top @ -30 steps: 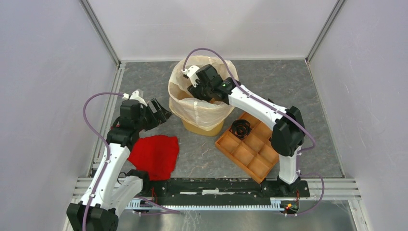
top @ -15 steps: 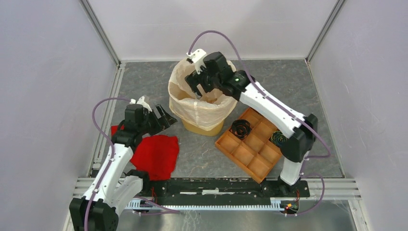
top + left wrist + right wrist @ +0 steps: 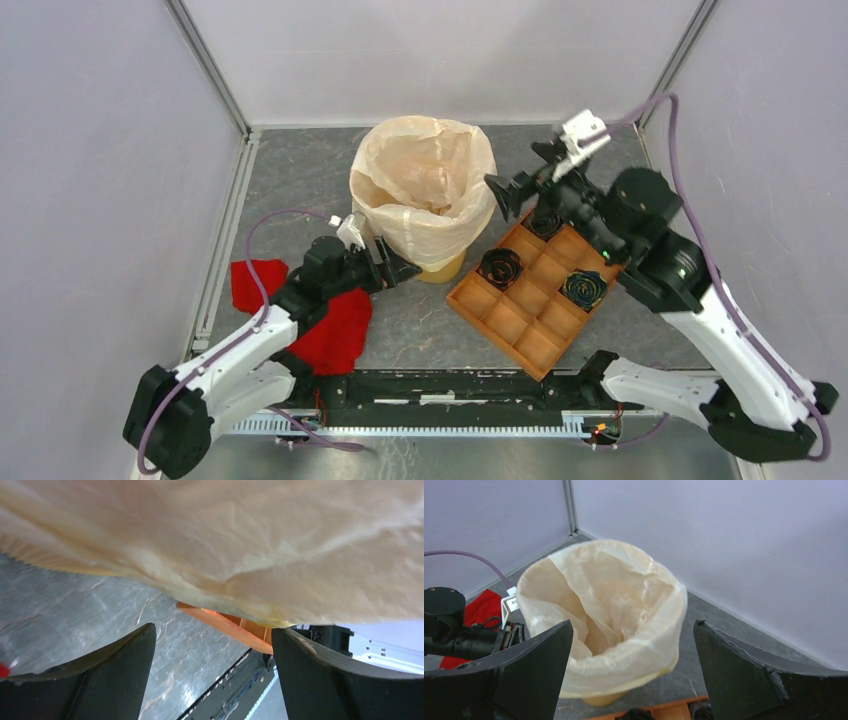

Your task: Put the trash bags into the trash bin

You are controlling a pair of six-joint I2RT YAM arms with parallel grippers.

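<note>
The cream-white trash bag (image 3: 425, 190) lines the orange-yellow trash bin (image 3: 428, 266), folded down over its rim. It also shows in the right wrist view (image 3: 624, 610) and fills the top of the left wrist view (image 3: 215, 545). My left gripper (image 3: 393, 270) is open and empty, low beside the bin's front left, just under the bag's hanging edge. My right gripper (image 3: 525, 180) is open and empty, raised to the right of the bin, clear of the bag.
A flat orange-brown compartment tray (image 3: 515, 320) lies right of the bin with three dark coiled items in it. A red cloth (image 3: 325, 325) lies on the floor under my left arm. Pale lavender-white walls enclose the table.
My right gripper has come up out of the bin and swung away to the right. My left gripper has moved right and down to the bin's base. The bag stays over the rim.
</note>
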